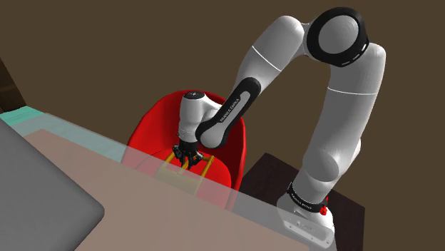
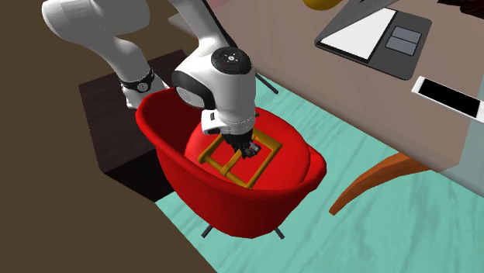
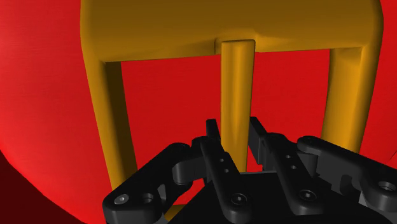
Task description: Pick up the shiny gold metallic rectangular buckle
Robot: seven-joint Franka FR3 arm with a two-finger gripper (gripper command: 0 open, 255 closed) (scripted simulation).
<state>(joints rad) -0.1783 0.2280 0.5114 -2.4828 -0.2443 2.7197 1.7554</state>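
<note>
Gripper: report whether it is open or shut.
Shut on the gold buckle: in the wrist view the gripper's fingers clasp its centre bar.

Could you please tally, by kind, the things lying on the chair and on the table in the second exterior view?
Gold buckle: 1
Grey laptop: 1
Phone: 1
Yellow thing, cut off by the edge: 1
Total: 4

A red chair (image 2: pixel 233 209) stands on teal floor (image 2: pixel 388 240); a laptop (image 2: pixel 384 54) lies on the table (image 2: pixel 465 143).
</note>
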